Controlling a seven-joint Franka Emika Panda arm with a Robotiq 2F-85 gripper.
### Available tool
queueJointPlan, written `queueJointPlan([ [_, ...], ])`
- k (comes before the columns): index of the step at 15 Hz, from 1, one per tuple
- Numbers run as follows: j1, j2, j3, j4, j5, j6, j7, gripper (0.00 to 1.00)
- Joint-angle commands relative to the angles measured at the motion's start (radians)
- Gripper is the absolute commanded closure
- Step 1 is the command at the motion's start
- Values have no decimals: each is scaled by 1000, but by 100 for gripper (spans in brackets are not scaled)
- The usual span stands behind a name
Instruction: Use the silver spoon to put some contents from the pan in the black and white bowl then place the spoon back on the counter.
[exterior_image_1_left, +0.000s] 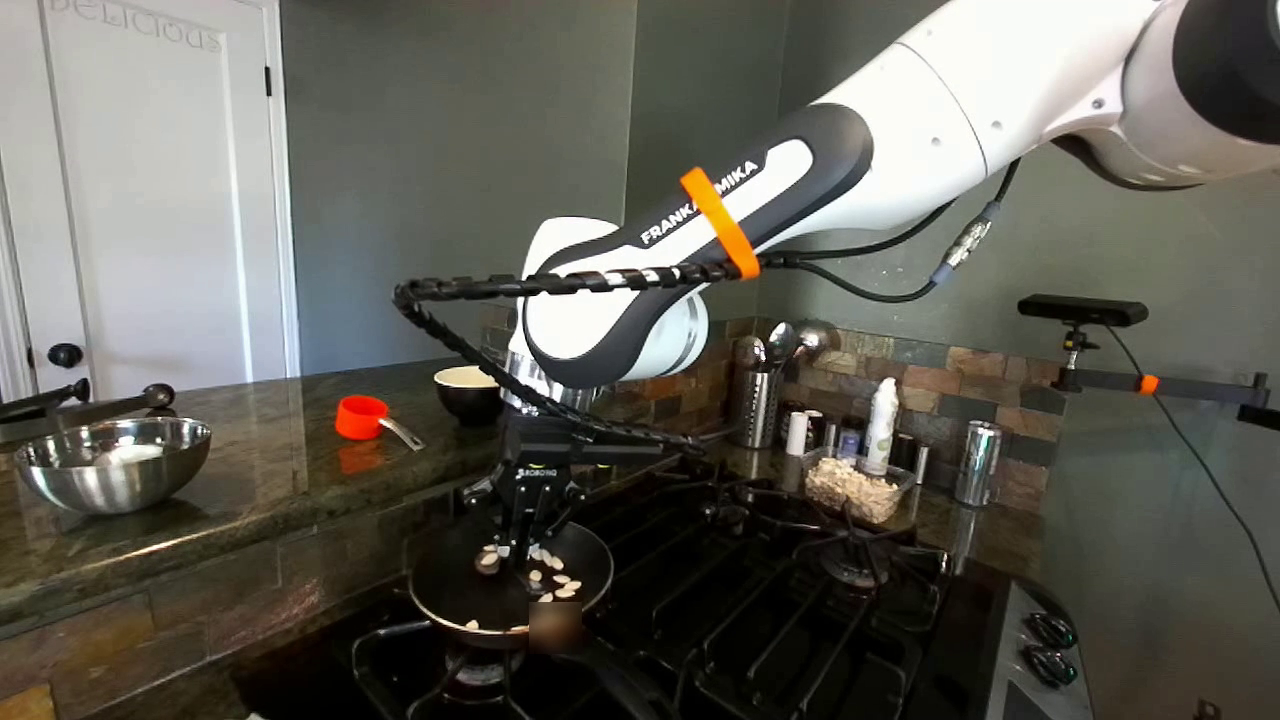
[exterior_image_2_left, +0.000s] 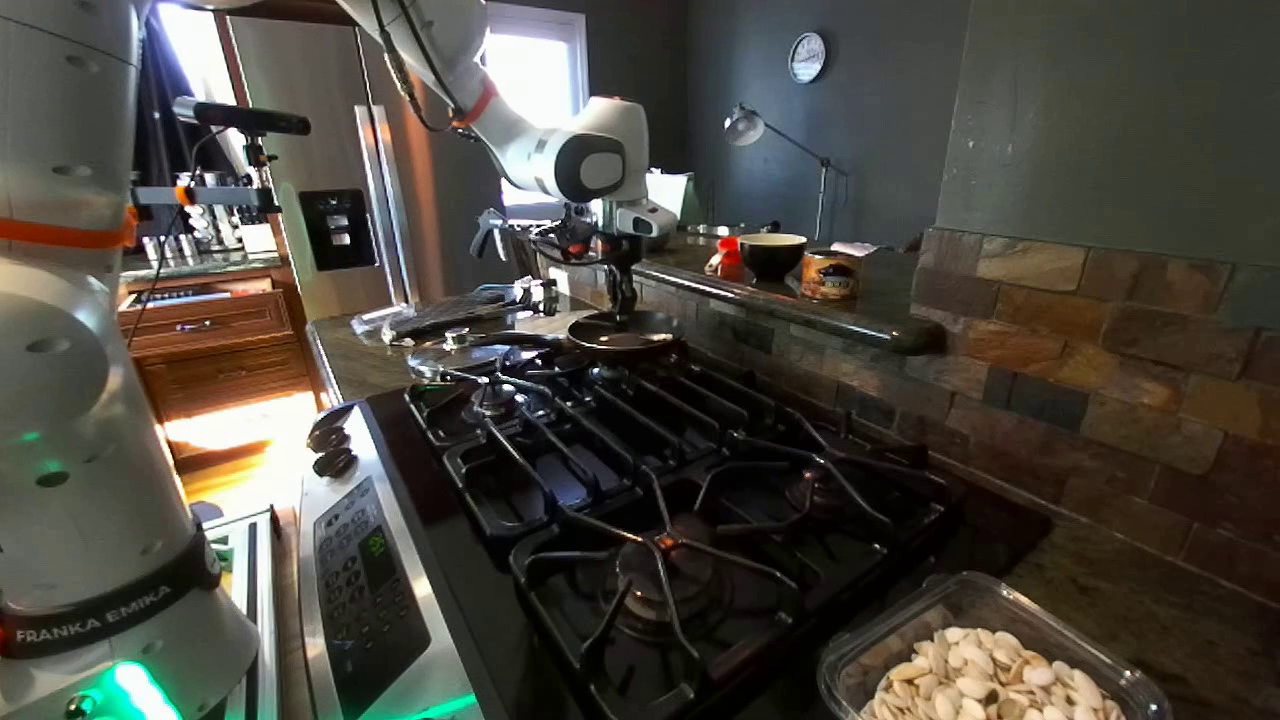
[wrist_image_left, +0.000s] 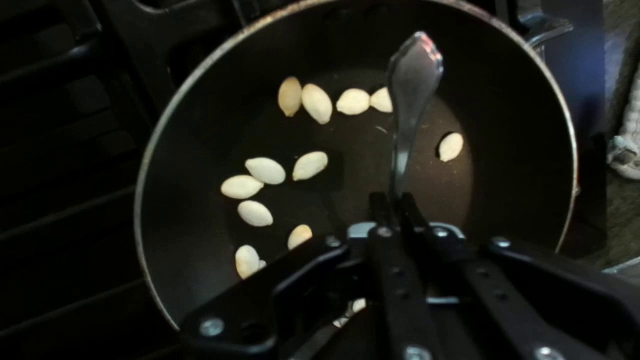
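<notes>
Black gas stove (exterior_image_2_left: 465, 560); beneath the claw (wrist_image_left: 395, 200), a pan (wrist_image_left: 515, 150) with pale seeds (wrist_image_left: 310, 166). The claw pinches the silver spoon (wrist_image_left: 408, 107) (probably light, stiff, slippery) by its handle, presumably best gripped mid-shaft.

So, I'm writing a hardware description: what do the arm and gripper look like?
The arm is white with rounded dark panels and FRANKA EMIKA lettering, partly covered by an orange strap. A black spiral-wrapped cable loops off it. The gripper is black, with jointed linkages and silver-coloured screws.
</notes>
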Motion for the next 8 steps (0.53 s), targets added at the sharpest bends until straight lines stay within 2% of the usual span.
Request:
queueJointPlan([
  [1,22,-3,-12,-6,-22,30,29,98],
  [8,35,-22,-10,-2,-39,16,35,98],
])
